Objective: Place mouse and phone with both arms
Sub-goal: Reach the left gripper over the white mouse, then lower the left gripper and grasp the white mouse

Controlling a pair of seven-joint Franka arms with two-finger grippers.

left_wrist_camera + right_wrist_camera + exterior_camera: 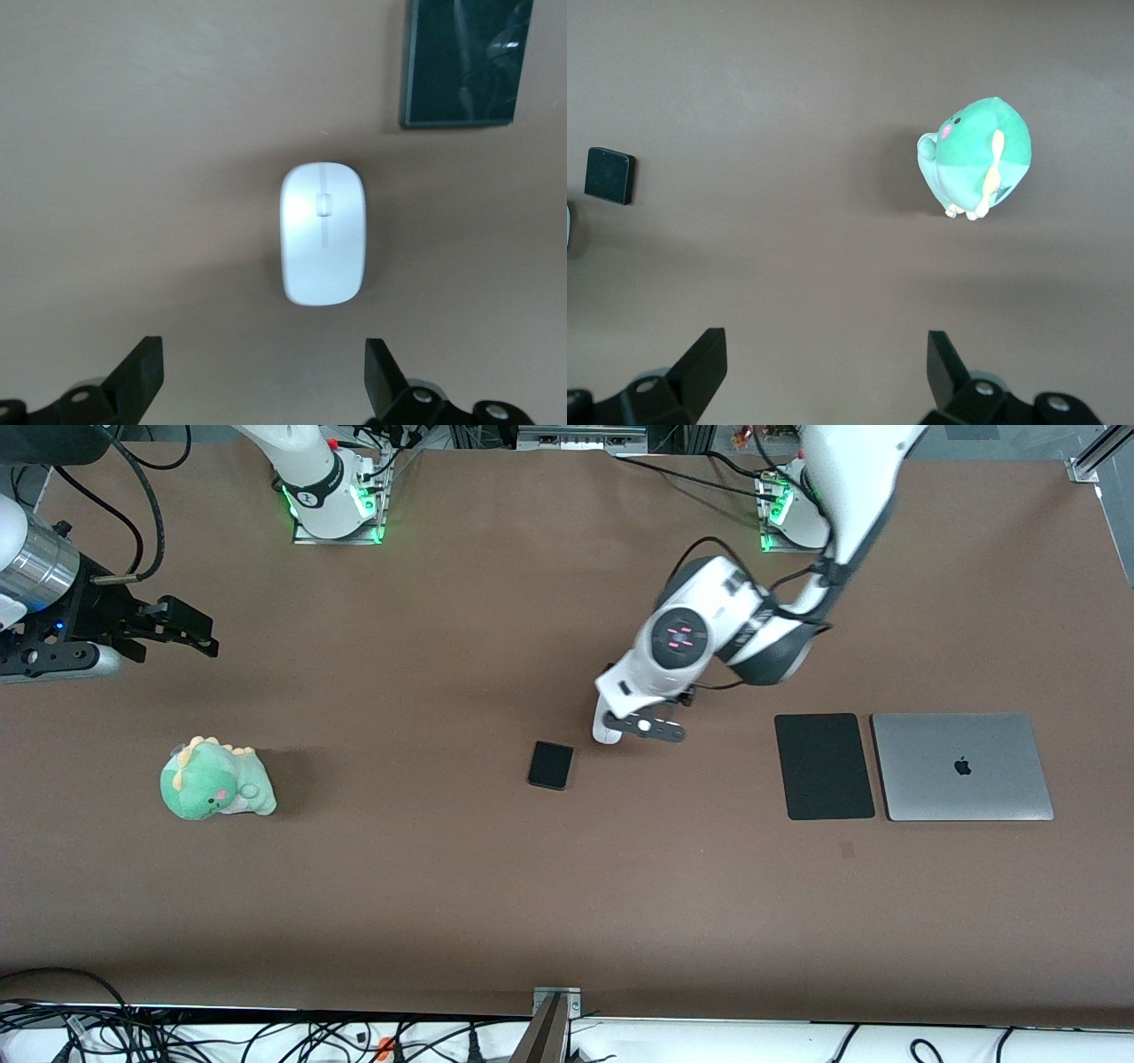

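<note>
The white mouse (322,233) lies on the brown table, and in the front view only its end (604,732) shows under the left hand. My left gripper (263,359) is moving, open, well above the table near the mouse, not touching it; in the front view it is at mid-table (642,726). The black phone (551,764) lies flat a little nearer the front camera than the mouse, and also shows in the left wrist view (465,62) and the right wrist view (609,175). My right gripper (205,633) waits open and empty (828,350) in the air at the right arm's end.
A green dinosaur plush (217,779) lies at the right arm's end of the table and shows in the right wrist view (979,159). A matte black pad (824,766) and a closed silver laptop (962,766) lie side by side toward the left arm's end.
</note>
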